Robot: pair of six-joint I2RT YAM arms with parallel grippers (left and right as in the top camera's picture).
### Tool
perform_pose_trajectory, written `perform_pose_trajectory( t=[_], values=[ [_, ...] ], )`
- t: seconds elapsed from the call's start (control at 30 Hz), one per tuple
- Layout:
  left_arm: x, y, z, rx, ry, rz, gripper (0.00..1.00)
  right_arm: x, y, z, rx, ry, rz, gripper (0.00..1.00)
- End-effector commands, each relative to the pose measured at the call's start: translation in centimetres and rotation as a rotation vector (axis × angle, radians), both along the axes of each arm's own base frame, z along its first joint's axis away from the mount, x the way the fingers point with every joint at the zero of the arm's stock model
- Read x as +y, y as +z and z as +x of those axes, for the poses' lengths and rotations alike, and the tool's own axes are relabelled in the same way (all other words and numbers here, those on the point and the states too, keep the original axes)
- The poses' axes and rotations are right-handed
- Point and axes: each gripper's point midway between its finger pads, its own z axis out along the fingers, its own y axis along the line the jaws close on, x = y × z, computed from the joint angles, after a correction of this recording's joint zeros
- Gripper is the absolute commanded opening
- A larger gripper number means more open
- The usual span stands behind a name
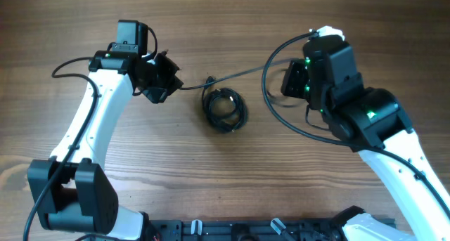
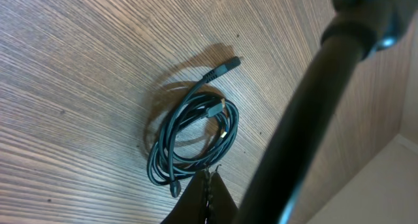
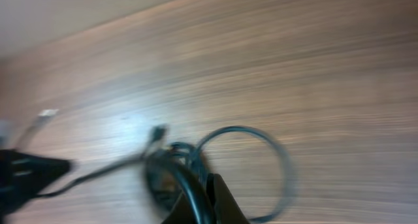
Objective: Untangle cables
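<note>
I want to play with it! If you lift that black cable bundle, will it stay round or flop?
Probably flops: the cable bundle is thin cord in loose, uneven loops. Likely light too, and unlikely to roll, since it lies flat.

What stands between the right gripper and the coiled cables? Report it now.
A thin cord. In the overhead view the right arm's own thick cable loop also hangs between the right gripper and the cables; otherwise only tabletop.

Soft, even light on the wooden table (image 1: 232, 30) in the overhead view, crisp picture there, a faint shadow beside the cables (image 2: 193, 136) at the left wrist, and the right wrist view smeared by motion blur all over.
</note>
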Motion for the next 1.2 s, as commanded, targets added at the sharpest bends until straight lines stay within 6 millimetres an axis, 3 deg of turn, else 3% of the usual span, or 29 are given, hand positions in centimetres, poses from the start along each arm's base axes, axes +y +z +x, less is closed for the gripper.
perform_pose_trajectory(
  t=[0.0, 0.07, 0.13, 0.17, 0.23, 0.27, 0.33, 0.37, 0.4, 0.47, 0.5, 0.6, 0.7, 0.8, 0.9, 1.1, 1.17],
  values=[
    [4.0, -0.7, 0.3, 0.005, 0.064, 0.112, 0.04, -6.6, 2.2, 1.0, -0.120, -0.232, -0.280, 0.04],
    [3.4, 0.4, 0.5, -0.062, -0.036, 0.043, 0.04, -9.0, 3.1, 0.7, -0.152, -0.333, -0.384, 0.04],
    [3.4, 1.9, 0.5, -0.112, -0.065, -0.017, 0.04, -9.6, 3.5, 0.8, -0.168, -0.364, -0.405, 0.04],
    [3.6, 2.8, 0.5, -0.132, -0.055, -0.040, 0.04, -9.0, 3.3, 1.0, -0.165, -0.340, -0.374, 0.04],
    [3.4, 4.4, 0.3, -0.170, -0.058, -0.090, 0.04, -5.7, 2.3, 1.5, -0.133, -0.205, -0.229, 0.04],
    [3.0, 4.9, 0.1, -0.179, -0.068, -0.115, 0.12, -3.5, 2.1, 1.7, -0.119, -0.116, -0.136, 0.04],
    [1.9, 5.7, -0.2, -0.187, -0.095, -0.189, 0.57, -0.4, 2.3, 1.8, -0.115, 0.000, -0.013, 0.04],
    [1.2, 6.2, -0.3, -0.190, -0.111, -0.234, 0.74, 1.0, 2.6, 1.8, -0.116, 0.056, 0.045, 0.04],
    [0.4, 6.8, -0.6, -0.194, -0.132, -0.291, 0.84, 1.8, 2.8, 1.7, -0.116, 0.091, 0.080, 0.04],
    [-0.6, 7.8, -1.0, -0.201, -0.163, -0.374, 0.88, 2.8, 3.0, 1.6, -0.113, 0.129, 0.116, 0.04],
    [-1.1, 8.4, -1.2, -0.204, -0.178, -0.416, 1.00, 3.1, 2.9, 1.6, -0.107, 0.144, 0.127, 0.04],
    [-1.9, 9.2, -1.6, -0.208, -0.204, -0.482, 1.00, 4.3, 3.2, 1.3, -0.097, 0.175, 0.196, 0.04],
    [-3.7, 10.7, -2.5, -0.208, -0.262, -0.587, 1.00, 6.4, 5.1, 1.5, -0.134, 0.237, 0.324, 0.04],
    [-6.7, 11.3, -3.9, -0.182, -0.350, -0.639, 0.96, 8.4, 7.3, 1.4, -0.174, 0.307, 0.448, 0.04],
    [-9.1, 11.4, -5.1, -0.082, -0.343, -0.672, 0.92, 9.3, 8.0, 1.1, -0.185, 0.361, 0.483, 0.04],
    [-11.0, 12.9, -3.7, 0.044, -0.190, -0.757, 0.93, 11.1, 8.5, -0.2, -0.170, 0.485, 0.526, 0.04],
    [-11.5, 13.4, -3.2, 0.055, -0.164, -0.779, 0.94, 12.7, 8.8, -1.0, -0.184, 0.605, 0.530, 0.04]
  ],
)
